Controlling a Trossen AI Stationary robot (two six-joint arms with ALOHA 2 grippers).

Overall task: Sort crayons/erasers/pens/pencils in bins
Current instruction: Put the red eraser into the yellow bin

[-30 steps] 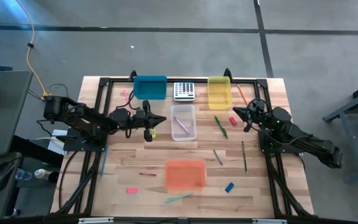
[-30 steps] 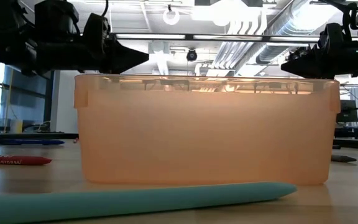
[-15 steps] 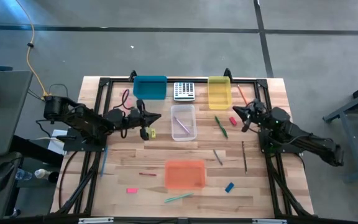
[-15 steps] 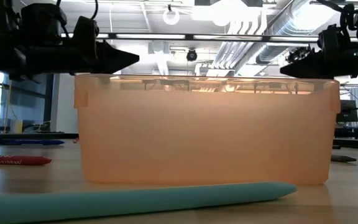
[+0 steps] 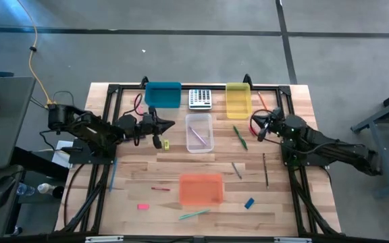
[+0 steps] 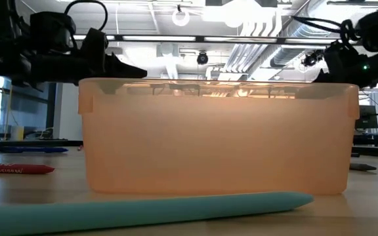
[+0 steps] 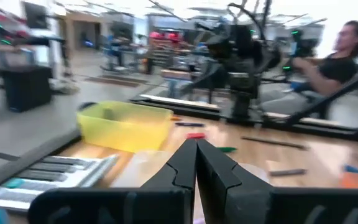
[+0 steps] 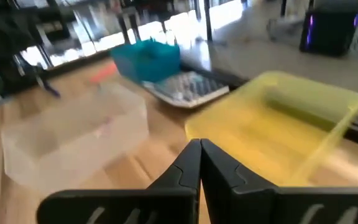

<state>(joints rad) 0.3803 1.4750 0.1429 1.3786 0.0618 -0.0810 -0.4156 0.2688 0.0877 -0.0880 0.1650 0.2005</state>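
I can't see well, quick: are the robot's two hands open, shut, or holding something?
Left gripper: fingers shut, holding nothing.
Right gripper: fingers shut, holding nothing.

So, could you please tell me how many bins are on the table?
4: teal bin and yellow bin at the far edge, clear bin mid-table, orange bin nearer the front.

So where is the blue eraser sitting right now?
In the high view the blue eraser lies on the table's near right part, just right of the orange bin and right of the teal pen, untouched by either arm.
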